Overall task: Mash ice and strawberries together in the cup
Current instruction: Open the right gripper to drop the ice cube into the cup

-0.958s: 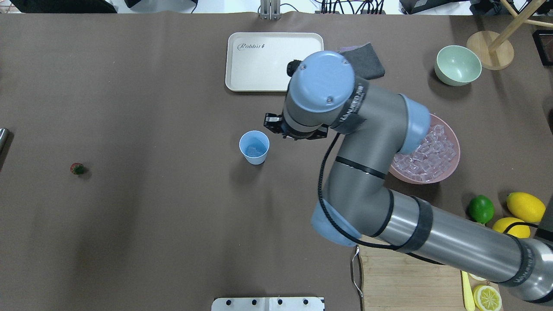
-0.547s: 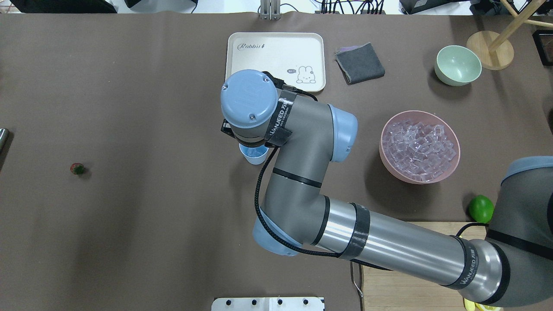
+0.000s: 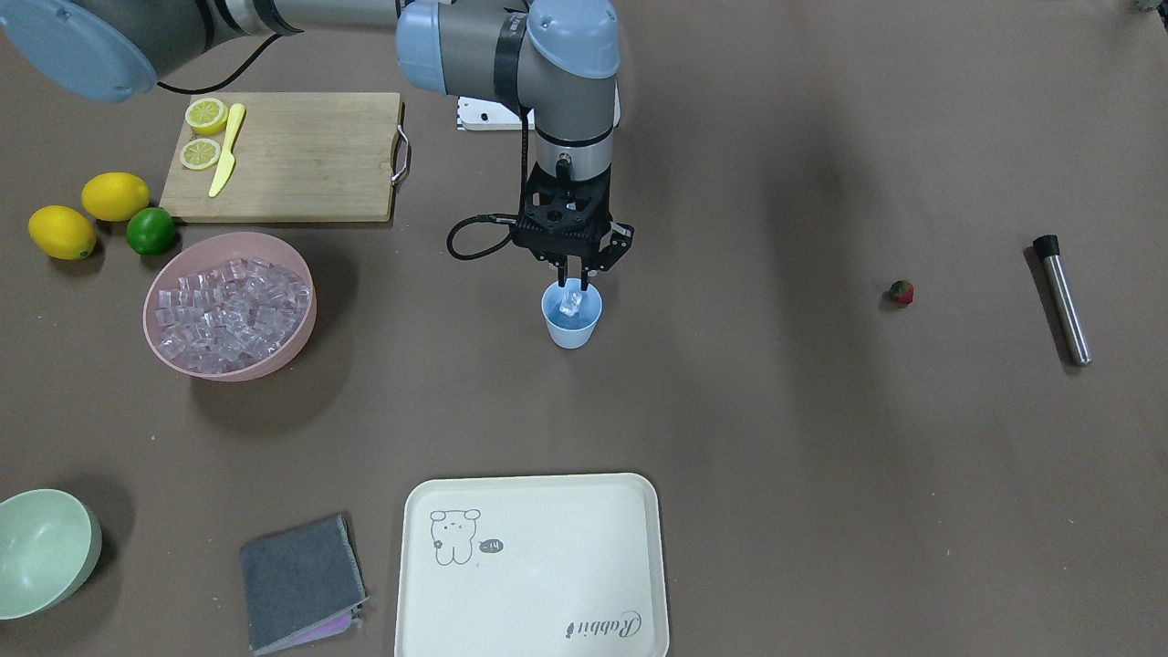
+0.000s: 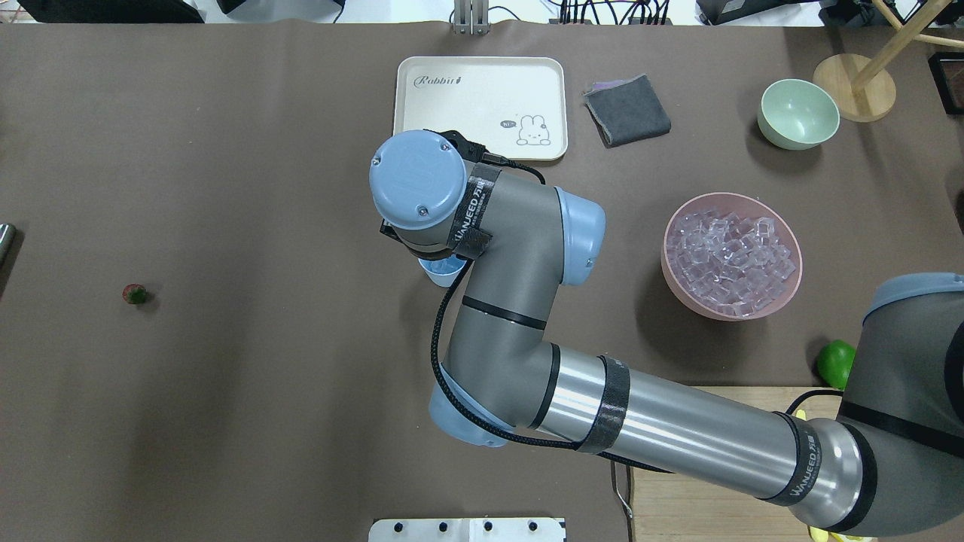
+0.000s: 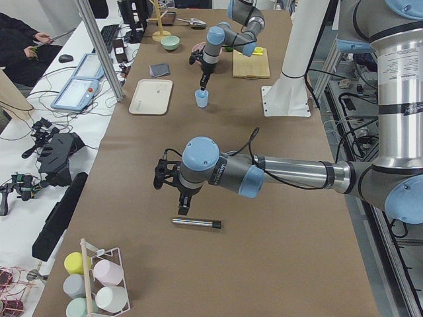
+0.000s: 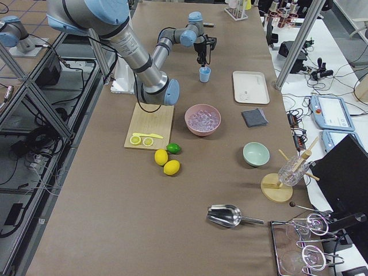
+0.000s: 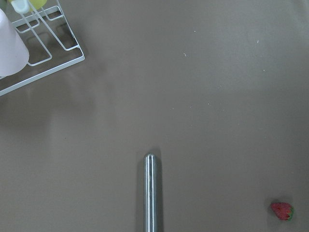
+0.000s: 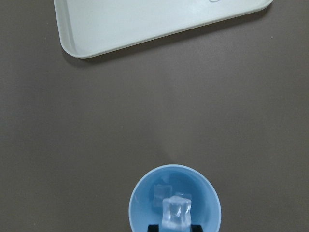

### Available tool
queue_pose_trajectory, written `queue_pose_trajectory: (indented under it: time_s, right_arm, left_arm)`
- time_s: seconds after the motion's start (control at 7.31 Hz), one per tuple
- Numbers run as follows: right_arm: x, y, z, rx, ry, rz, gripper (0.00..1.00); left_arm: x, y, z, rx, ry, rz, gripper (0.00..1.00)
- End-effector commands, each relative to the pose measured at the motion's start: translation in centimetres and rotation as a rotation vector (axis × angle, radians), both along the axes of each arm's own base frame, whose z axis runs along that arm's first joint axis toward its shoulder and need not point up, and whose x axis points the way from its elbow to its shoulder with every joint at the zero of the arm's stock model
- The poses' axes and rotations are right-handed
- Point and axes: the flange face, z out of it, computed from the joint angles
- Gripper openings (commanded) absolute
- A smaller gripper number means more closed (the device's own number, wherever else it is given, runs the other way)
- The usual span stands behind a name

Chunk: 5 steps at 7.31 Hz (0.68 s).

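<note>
One ice cube (image 8: 176,212) pinched by right gripper (image 3: 572,288) at cup (image 3: 573,332) mouth, others inside: ice-loading step, next likely release, then strawberry (image 3: 902,291); left gripper (image 5: 182,211) wide open.

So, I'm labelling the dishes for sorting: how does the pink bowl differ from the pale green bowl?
The pink bowl is heaped with ice; the green bowl is empty. The pink bowl is wider, the green bowl clearly smaller. Both are round, plain and stand upright on the table.
</note>
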Motion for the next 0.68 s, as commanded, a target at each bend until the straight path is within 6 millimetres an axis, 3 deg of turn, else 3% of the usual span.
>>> queue_pose_trajectory:
  time_s: [0.0, 0.14, 0.27, 0.55]
  right_arm:
    - [-0.5, -0.7, 0.2, 0.038, -0.031, 0.019, 0.93]
    - [0.0, -1.0, 0.5, 0.042, -0.042, 0.011, 0.98]
    - [2.0, -1.3, 1.9, 0.055, -0.043, -0.02, 0.98]
    - [10.3, -2.9, 6.6, 0.097, -0.052, -0.101, 0.98]
  left_arm:
    - [0.0, -0.1, -0.1, 0.001, -0.002, 0.0, 0.98]
    - [0.2, -0.6, -0.8, 0.016, -0.013, 0.0, 0.98]
    - [1.3, -1.2, -1.3, 0.027, -0.013, 0.025, 0.98]
    - [5.3, -1.6, -2.0, 0.033, -0.005, 0.106, 0.98]
